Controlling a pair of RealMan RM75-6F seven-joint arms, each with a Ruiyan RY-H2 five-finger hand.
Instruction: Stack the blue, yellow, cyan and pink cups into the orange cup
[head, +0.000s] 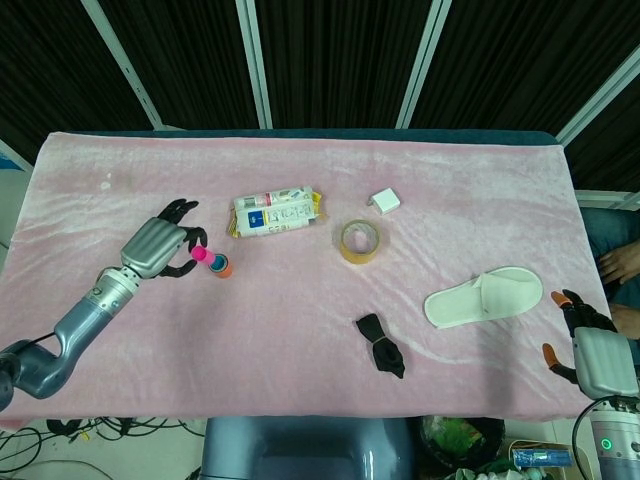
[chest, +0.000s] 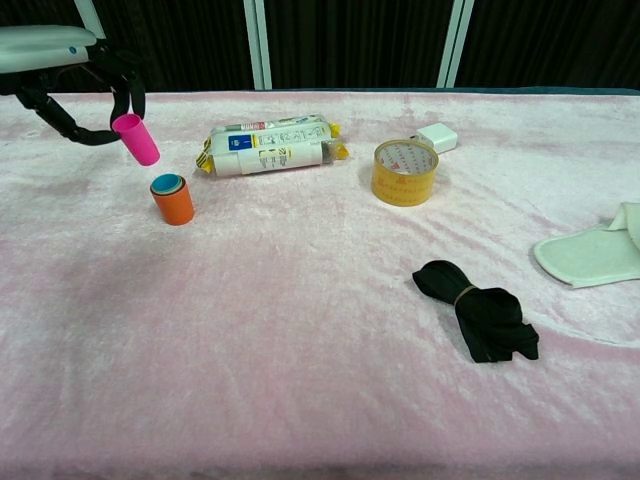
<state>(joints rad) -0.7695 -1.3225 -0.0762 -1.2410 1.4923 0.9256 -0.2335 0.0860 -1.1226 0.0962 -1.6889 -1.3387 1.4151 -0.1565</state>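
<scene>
Chest view: the pink cup (chest: 136, 139) is being gripped, tilted, by the left robot hand (chest: 88, 88) above the orange cup (chest: 175, 203) on the worktop (chest: 300, 330). The right robot hand (head: 590, 350) is being kept spread, holding nothing.

Left arm (head: 70, 335): smooth blue-grey tubular links, with a silver cylindrical wrist section carrying small dark marks.
Left hand (head: 158, 247): silver-grey ribbed back plate; black segmented fingers (head: 178, 208).
Right hand (head: 592, 355): silver-grey boxy back plate; black fingers capped with orange tips.
Right arm (head: 606, 440): grey wrist housing below the hand, bearing a small green ring light.
</scene>
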